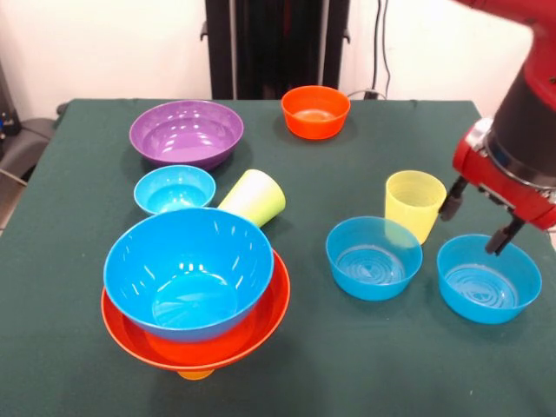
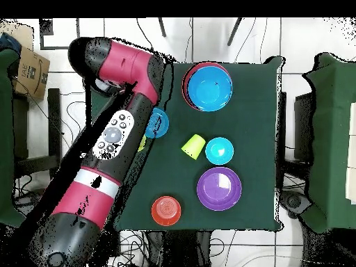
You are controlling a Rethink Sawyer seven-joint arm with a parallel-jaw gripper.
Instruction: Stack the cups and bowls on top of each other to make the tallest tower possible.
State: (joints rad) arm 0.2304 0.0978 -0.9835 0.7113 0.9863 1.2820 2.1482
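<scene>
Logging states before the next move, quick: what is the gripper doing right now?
Gripper: open and empty, its two fingers spread, poised above the right-hand medium blue bowl.

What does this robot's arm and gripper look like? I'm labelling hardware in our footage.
The arm is glossy red with black joints, a white band, and a grey panel of round buttons. The gripper has a red block body and two thin black fingers.

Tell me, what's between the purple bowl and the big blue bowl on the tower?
In the front view, the small blue bowl sits between the purple bowl and the big blue bowl; the lime green cup lies tipped beside it.
</scene>
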